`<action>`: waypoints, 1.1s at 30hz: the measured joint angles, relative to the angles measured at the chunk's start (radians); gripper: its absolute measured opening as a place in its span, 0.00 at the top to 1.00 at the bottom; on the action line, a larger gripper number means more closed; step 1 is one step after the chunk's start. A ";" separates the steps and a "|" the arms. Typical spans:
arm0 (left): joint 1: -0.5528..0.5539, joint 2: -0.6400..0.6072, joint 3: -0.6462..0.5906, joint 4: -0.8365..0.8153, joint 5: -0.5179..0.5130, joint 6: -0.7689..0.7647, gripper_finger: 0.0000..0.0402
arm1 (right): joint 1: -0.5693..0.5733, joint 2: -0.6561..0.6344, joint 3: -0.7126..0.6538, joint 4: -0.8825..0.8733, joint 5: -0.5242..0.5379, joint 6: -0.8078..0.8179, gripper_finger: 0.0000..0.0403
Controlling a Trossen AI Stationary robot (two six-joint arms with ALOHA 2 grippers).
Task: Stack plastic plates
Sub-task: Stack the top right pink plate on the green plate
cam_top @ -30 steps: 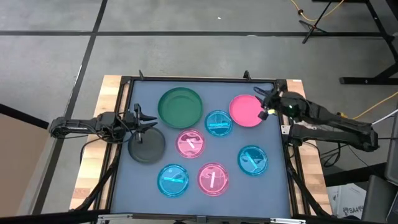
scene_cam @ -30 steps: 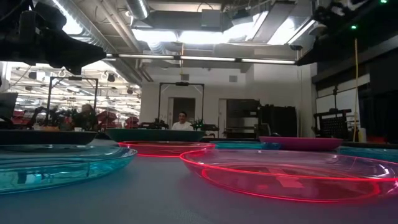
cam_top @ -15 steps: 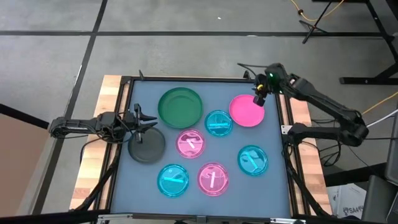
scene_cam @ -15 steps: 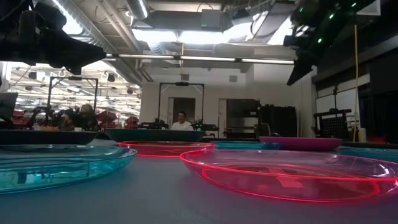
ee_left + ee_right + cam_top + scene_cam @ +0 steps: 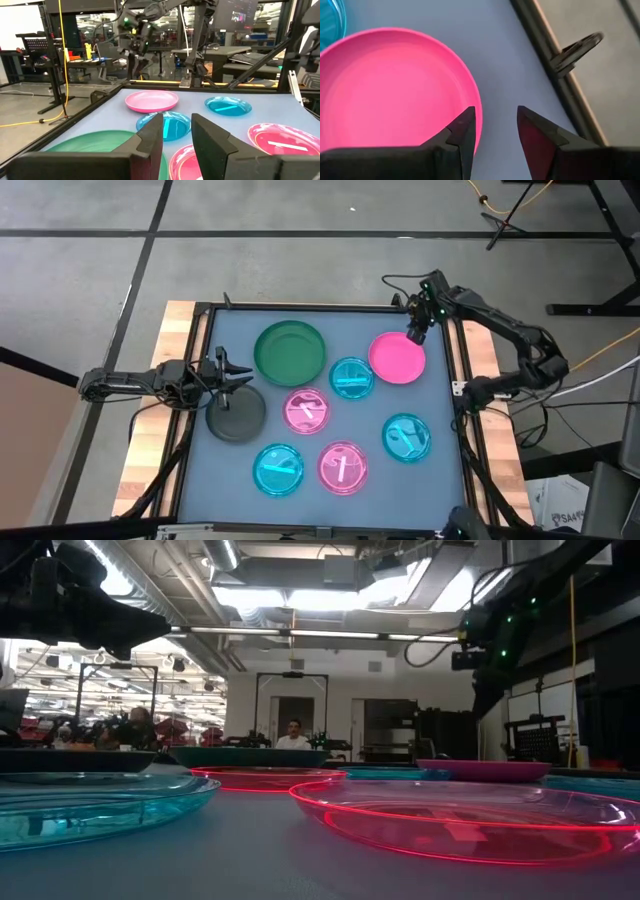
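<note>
Hovering: R gripper (image 5: 414,335), jaws open, over solid pink plate (image 5: 397,358).

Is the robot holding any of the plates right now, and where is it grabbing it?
No. The right claw is open over the solid pink plate's rim, not gripping. The left claw is open too, empty.

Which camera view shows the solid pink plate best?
The high view: the whole solid pink plate shows from above, the right claw at its edge. The right wrist view cuts it off; the low and left wrist views show it edge-on.

Right tool (image 5: 414,335) hangs over the far-right plate's (image 5: 397,358) outer rim.
</note>
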State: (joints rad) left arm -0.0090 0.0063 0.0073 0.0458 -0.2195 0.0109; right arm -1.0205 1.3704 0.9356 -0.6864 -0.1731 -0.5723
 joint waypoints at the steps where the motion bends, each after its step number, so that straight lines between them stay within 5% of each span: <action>1: 0.000 0.000 0.000 0.000 0.000 0.000 0.77 | -0.010 0.013 0.000 0.000 -0.012 -0.008 0.66; 33: 0.000 0.000 0.000 0.000 0.000 0.000 0.77 | -0.060 0.257 0.000 -0.019 -0.055 -0.090 0.66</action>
State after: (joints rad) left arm -0.0086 0.0063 0.0074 0.0460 -0.2195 0.0105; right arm -1.0805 1.6272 0.9360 -0.7055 -0.2284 -0.6627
